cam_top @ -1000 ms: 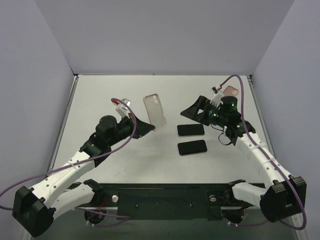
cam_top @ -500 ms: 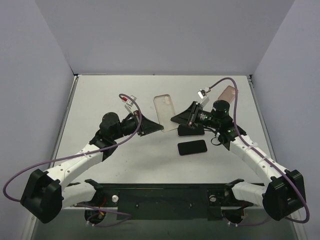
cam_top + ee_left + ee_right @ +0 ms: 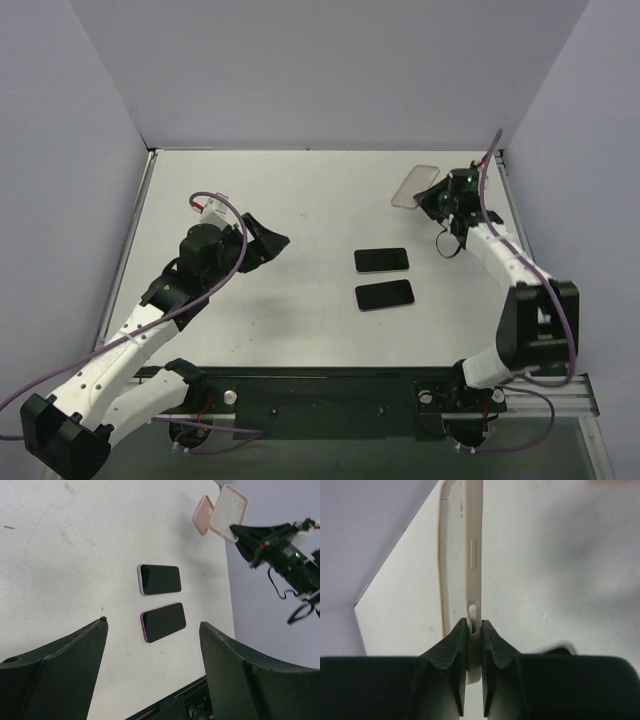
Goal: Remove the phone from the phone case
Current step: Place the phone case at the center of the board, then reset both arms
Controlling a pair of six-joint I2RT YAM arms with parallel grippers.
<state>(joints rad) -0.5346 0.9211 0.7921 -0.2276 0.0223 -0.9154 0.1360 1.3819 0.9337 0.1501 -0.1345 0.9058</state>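
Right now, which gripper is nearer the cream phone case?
Right. The right gripper is shut on the edge of the cream phone case. The left gripper is open and well apart from it, far off to its left.

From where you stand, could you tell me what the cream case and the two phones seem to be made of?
The cream case, pinched by the right fingers: probably soft silicone or rubbery plastic; matte, no glare, moulded button bump along its edge. The white-rimmed phone and purple-rimmed phone: glossy dark glass faces, evenly black and smooth; rim material is too small to tell.
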